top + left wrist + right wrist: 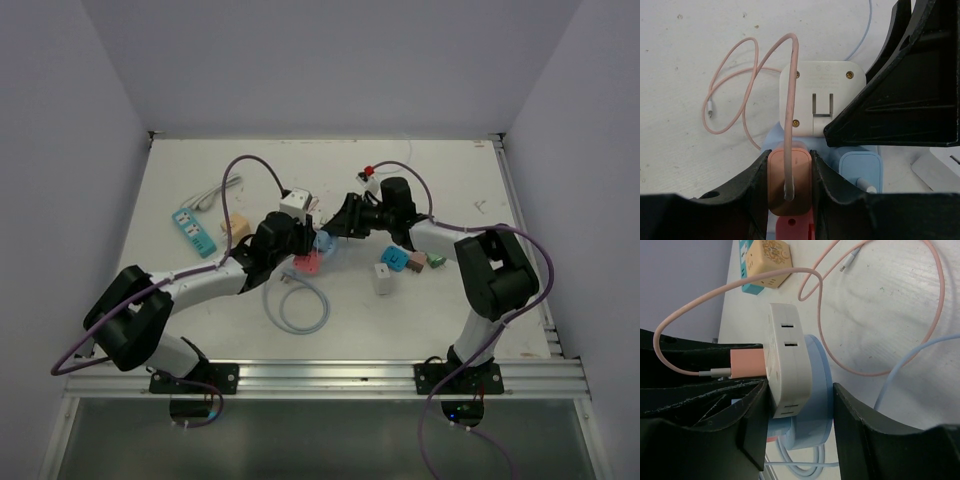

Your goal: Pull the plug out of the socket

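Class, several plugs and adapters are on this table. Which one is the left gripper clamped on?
The peach plug with the pink cable, seated in the white socket block; the white cube and green plug lie loose, ungripped.

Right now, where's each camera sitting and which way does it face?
Top external: above and behind the bases, looking down on the white table; the left arm and right arm both show.
Left wrist: on the left arm, facing along the left gripper, shut on the salmon plastic plug.
Right wrist: on the right arm, facing along the right gripper, flanking the white plastic socket block.
Shared: both wrist views show plug and block.
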`<state>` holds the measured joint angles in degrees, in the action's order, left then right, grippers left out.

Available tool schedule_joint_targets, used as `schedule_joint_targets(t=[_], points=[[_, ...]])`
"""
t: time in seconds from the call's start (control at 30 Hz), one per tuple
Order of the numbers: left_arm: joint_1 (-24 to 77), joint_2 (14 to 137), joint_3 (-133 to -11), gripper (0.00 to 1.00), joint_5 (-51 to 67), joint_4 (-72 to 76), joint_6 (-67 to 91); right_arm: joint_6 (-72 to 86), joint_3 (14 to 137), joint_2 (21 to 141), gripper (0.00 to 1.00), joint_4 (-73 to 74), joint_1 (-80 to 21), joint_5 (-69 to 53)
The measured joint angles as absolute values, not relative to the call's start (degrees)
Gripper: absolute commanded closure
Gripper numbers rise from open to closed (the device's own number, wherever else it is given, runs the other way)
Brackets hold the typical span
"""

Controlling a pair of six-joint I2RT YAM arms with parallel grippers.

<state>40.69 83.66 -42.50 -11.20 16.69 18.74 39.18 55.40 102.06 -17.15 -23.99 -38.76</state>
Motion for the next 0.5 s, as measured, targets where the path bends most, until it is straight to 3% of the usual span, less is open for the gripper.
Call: schedule_joint_targets(t=[0.5], points=[[40.8, 75.6, -40.4, 1.00, -12.5, 13.1, 19.6, 33.1, 59.3, 99.7, 1.00, -10.7, -25.6, -37.9]])
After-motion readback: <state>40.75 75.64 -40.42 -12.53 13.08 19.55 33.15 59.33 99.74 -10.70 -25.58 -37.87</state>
